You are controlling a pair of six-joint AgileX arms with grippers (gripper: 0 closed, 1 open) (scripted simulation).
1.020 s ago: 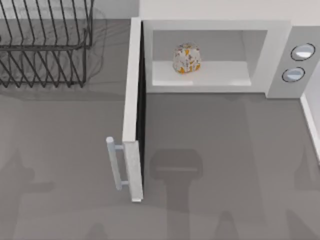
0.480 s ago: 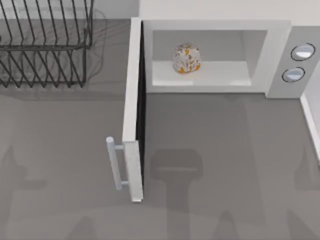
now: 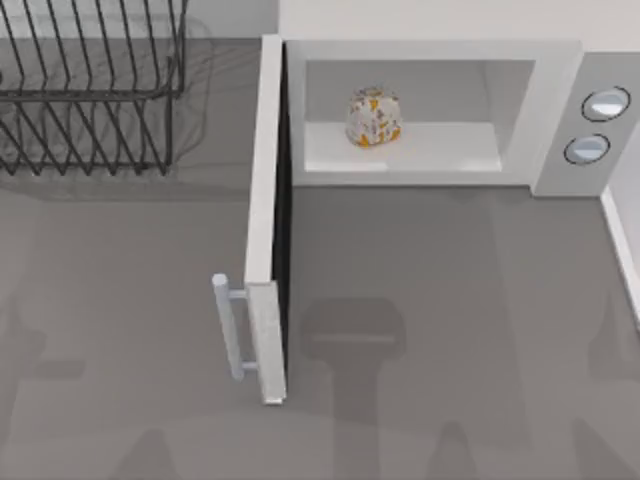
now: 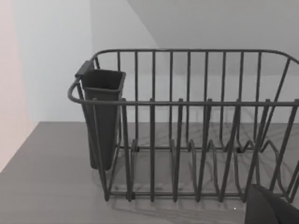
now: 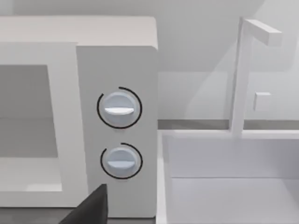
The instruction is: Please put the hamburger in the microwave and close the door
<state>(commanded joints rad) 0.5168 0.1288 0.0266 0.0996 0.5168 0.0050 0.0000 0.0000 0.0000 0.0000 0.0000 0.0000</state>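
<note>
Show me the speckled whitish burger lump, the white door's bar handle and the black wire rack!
speckled whitish hamburger [image 3: 374, 117], top view, its middle
pale bar handle [image 3: 224, 326], top view, mid-bar
black wire rack [image 4: 187, 103], left wrist view, front rim

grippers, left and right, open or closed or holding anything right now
Left gripper: a dark part of it sits near the dish rack; state cannot be told.
Right gripper: a dark part of it sits before the microwave; state cannot be told.

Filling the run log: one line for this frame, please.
hamburger: on microwave cavity floor | door: wide open, handle untouched | dish rack: table's left | next: close door
</note>
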